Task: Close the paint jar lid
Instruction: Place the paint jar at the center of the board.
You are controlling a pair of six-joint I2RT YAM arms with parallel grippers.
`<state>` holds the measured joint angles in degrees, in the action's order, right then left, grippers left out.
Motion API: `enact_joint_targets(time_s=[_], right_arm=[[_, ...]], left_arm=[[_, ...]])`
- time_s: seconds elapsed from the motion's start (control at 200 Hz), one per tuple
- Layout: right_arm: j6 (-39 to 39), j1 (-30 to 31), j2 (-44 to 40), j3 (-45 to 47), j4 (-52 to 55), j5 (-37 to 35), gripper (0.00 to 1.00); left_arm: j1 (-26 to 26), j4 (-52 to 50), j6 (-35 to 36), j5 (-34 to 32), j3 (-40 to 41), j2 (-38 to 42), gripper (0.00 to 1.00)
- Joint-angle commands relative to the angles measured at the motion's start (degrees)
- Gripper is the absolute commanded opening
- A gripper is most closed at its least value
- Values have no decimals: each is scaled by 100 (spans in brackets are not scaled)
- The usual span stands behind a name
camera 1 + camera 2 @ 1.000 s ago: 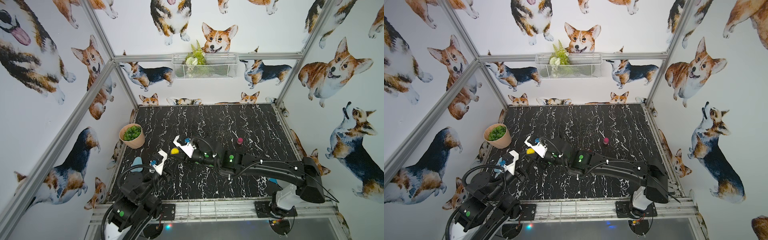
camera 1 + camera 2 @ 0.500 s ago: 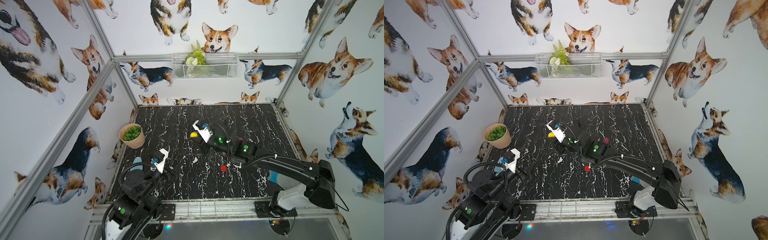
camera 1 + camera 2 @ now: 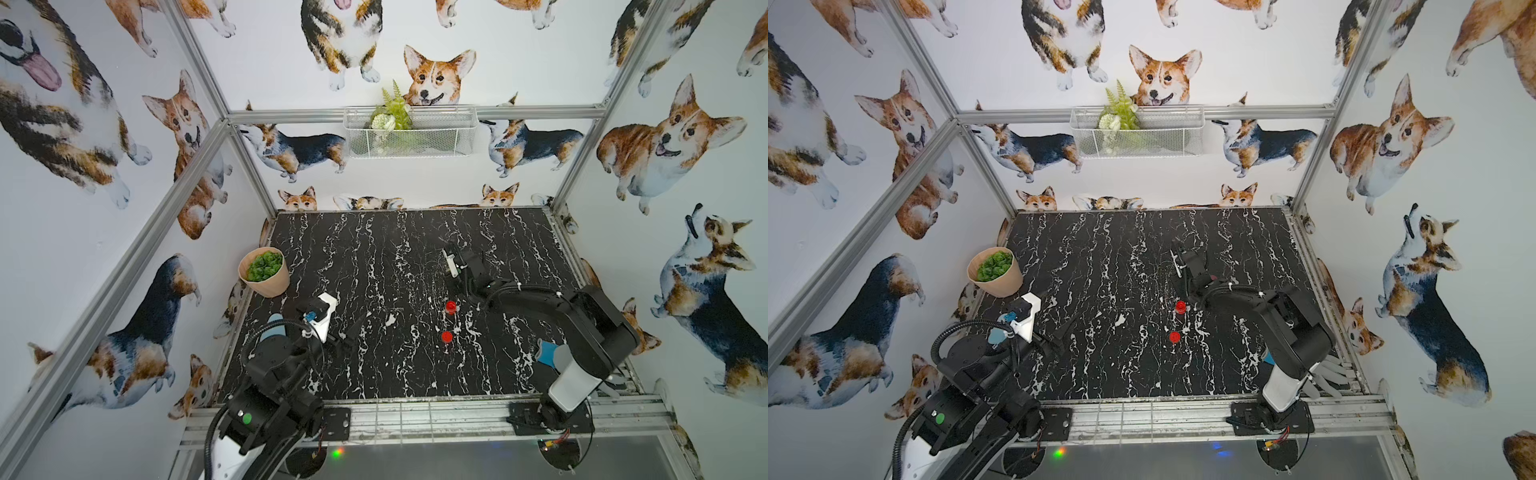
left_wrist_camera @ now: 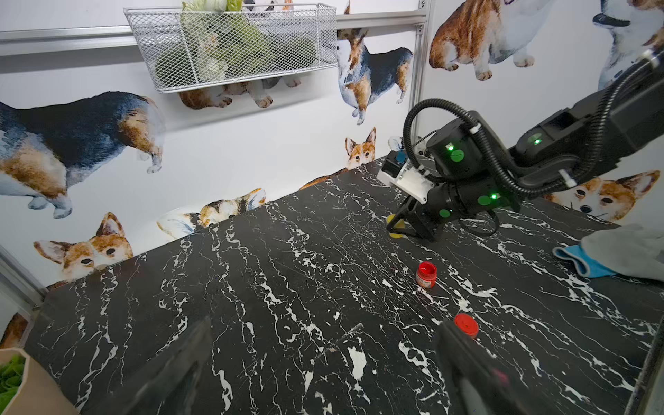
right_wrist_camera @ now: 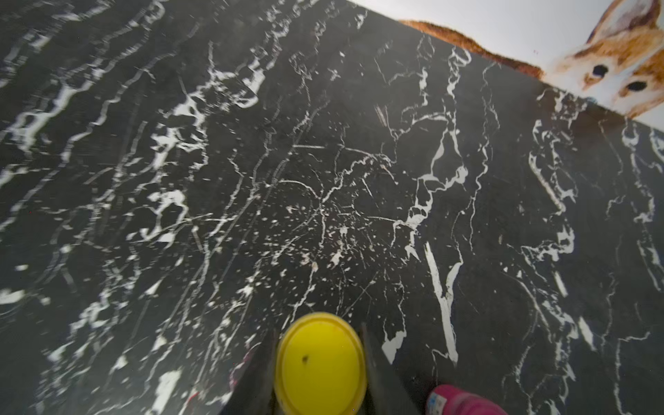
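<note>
Red jar [image 4: 427,275] stands uncapped mid-bench [image 3: 374,249], its lid [image 4: 466,325] lying apart from it, nearer the front edge; the left arm sits folded low at the front-left corner, left tool [image 4: 325,325] spread wide and empty; the right arm stretches toward the back, right tool [image 5: 318,334] clamped on a yellow jar [image 5: 319,363]; open bench separates left tool and lid.

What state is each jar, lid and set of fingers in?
left fingers, open, empty
right fingers, shut on yellow jar
red jar, open, upright
red lid, off, lying apart from red jar
pink jar, beside yellow jar, mostly cropped
</note>
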<state>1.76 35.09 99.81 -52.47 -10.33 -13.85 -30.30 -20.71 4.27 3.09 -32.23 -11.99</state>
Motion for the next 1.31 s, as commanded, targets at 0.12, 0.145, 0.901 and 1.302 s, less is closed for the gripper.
enact_joint_targets(time_s=[0.12,0.145,0.901,1.302], right_arm=[[222,-215,779,-200,-530,-55,24],[236,-230,842,-227,-517,-42,24],[180,-257,88,167,-694,31,84],[564,72,-1954,748,568,290,100]], left_arm=[[6,89,2,-102,17,17,100],[7,89,2,-98,19,5,100],[4,-159,-569,317,-358,-612,100],[62,-51,-2376,-1141,-647,-617,100]])
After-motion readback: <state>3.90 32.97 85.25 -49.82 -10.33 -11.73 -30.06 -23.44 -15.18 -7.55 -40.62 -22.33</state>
